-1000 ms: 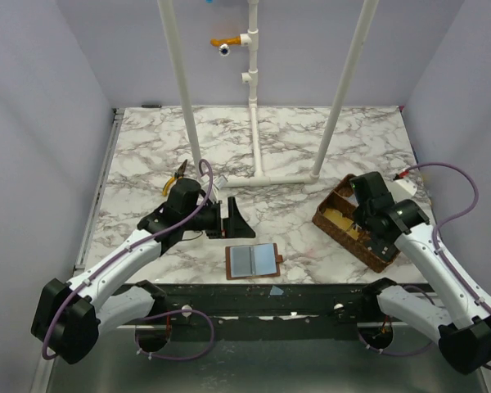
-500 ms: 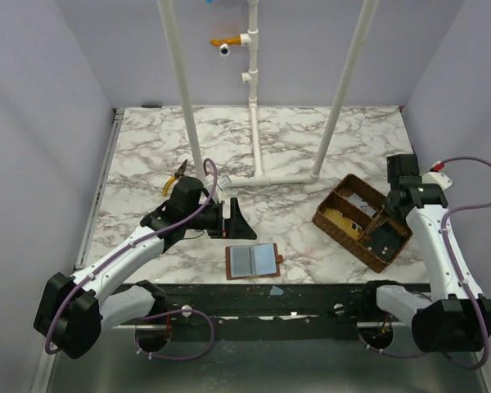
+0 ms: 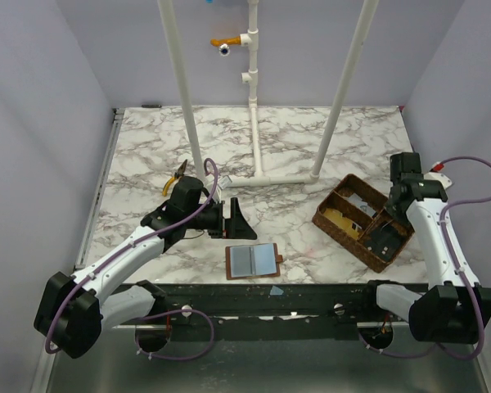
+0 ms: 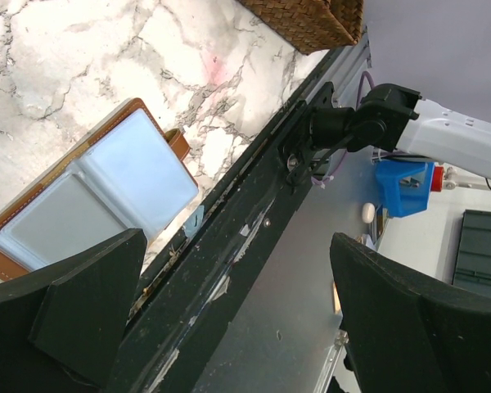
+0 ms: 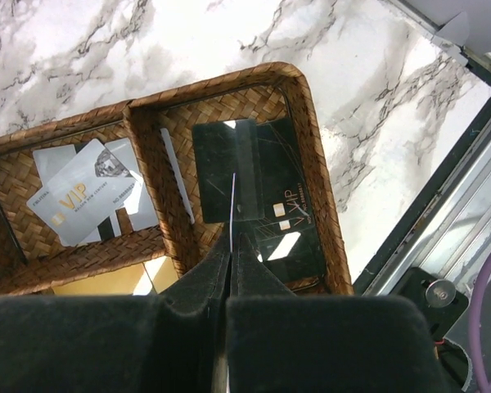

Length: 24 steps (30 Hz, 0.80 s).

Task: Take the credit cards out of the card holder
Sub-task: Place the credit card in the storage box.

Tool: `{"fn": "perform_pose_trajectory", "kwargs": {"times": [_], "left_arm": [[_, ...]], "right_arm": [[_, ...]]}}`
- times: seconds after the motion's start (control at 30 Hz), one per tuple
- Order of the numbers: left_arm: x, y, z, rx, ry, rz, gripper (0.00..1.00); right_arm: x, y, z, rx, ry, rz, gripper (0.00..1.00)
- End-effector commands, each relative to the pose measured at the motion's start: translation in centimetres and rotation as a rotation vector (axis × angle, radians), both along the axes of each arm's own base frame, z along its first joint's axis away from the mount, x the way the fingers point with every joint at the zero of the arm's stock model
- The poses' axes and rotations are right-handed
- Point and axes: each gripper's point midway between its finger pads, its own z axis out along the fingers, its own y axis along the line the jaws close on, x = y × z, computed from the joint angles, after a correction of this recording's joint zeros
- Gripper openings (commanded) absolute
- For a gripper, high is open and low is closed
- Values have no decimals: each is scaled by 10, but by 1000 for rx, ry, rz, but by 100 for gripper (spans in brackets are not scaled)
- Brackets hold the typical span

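Note:
The card holder (image 3: 253, 261), an open brown wallet with blue-grey clear pockets, lies flat near the table's front edge and shows in the left wrist view (image 4: 90, 196). My left gripper (image 3: 233, 219) is open and empty just behind it (image 4: 237, 237). My right gripper (image 3: 390, 214) is shut on a thin credit card seen edge-on (image 5: 231, 201), held above the woven basket's right compartment. Dark cards (image 5: 270, 205) lie in that compartment. Pale grey-white cards (image 5: 82, 192) lie in the back one, and a yellowish card (image 5: 90, 286) shows in the left one.
The brown woven divided basket (image 3: 321, 223) stands at the right of the table, its rim in the right wrist view (image 5: 311, 131). A white pipe frame (image 3: 258, 176) stands mid-table. Yellow-handled pliers (image 3: 176, 176) lie behind my left arm. A black rail (image 4: 254, 188) borders the front edge.
My right arm has swung to the right, from over the basket's middle to above its right compartment. The left arm and the wallet have not moved.

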Motion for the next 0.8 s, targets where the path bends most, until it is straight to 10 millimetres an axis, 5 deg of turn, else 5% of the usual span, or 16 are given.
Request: {"fn": "perform_pose_trajectory", "kwargs": {"times": [0.0, 0.1, 0.33, 0.47, 0.77], "left_arm": [[-2, -3, 11, -27, -42, -30, 98], [-3, -2, 12, -27, -45, -30, 98], [-4, -2, 12, -26, -46, -31, 99], [-4, -2, 13, -26, -49, -30, 98], [-5, 1, 10, -8, -52, -14, 98]], "right_arm": [[0, 4, -9, 34, 18, -6, 1], [0, 3, -6, 33, 3, -10, 13], [1, 7, 2, 52, -32, 3, 74], [5, 14, 11, 83, -63, 41, 100], [18, 34, 23, 158, -120, 175, 100]]}}
